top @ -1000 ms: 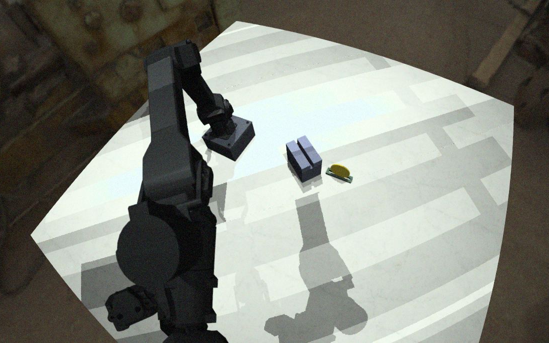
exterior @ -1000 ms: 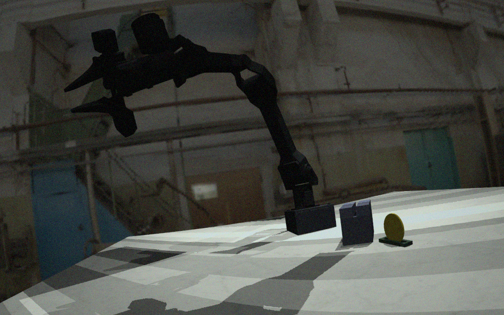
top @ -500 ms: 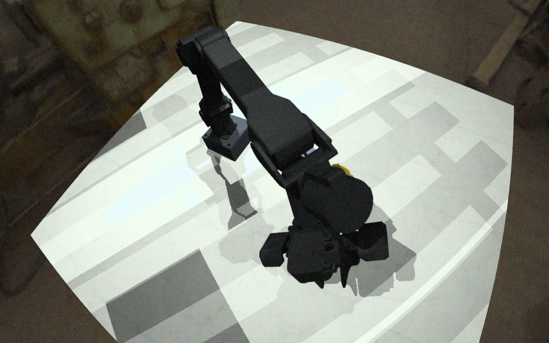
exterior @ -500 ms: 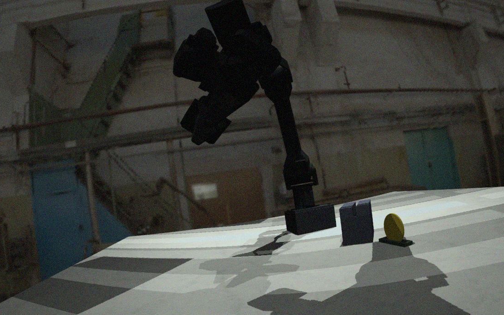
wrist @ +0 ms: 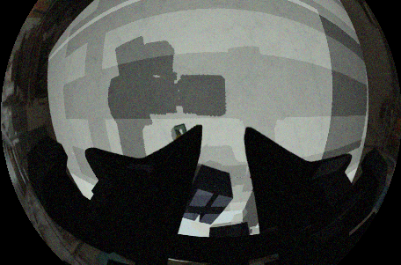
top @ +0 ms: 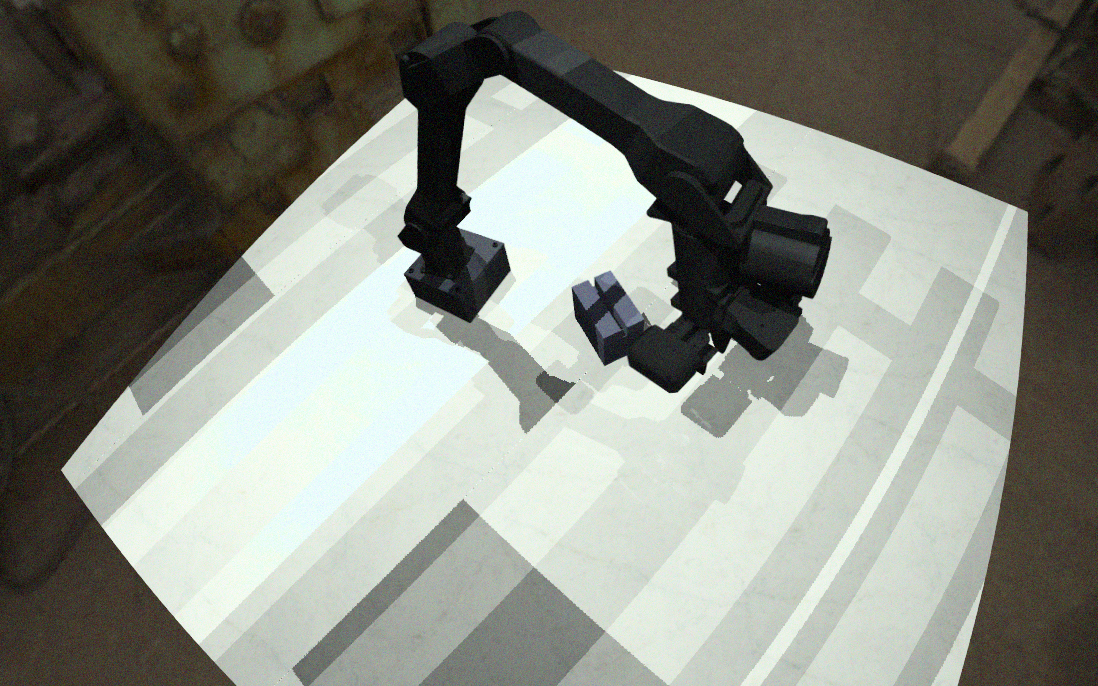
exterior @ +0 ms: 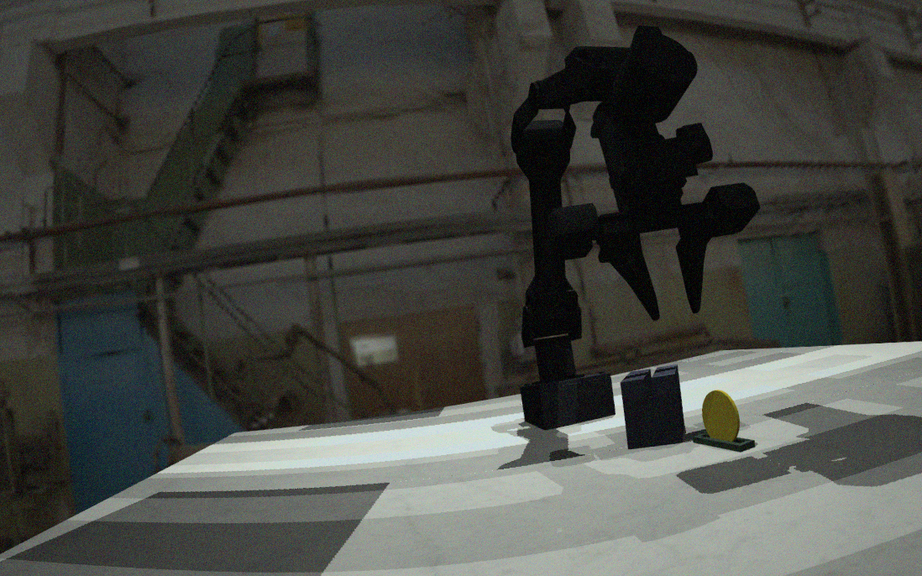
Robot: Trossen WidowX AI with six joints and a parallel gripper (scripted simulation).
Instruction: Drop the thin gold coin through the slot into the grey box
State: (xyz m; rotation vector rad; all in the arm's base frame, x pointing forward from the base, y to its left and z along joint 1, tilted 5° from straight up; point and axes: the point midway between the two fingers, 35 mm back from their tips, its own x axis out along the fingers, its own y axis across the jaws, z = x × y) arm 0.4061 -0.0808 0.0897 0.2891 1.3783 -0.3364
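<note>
The gold coin (exterior: 720, 416) stands on edge in the dark-green holder (exterior: 744, 444) (wrist: 183, 128). In the wrist view the holder shows just beyond the left finger's tip, which hides part of it. In the top view the arm hides both coin and holder. The grey box (top: 615, 345) (exterior: 654, 415) (wrist: 215, 179) stands beside the holder, its slot visible in its lid. My gripper (exterior: 676, 314) (wrist: 223, 131) is partly open and empty, pointing down, well above the coin and box. In the top view its fingertips cannot be made out.
The arm's base (top: 470, 289) (exterior: 568, 401) stands close to the box, on the side away from the holder. The arm arches high from the base over to the gripper. Arm shadows fall across the pale table (top: 417, 528) (exterior: 450, 522).
</note>
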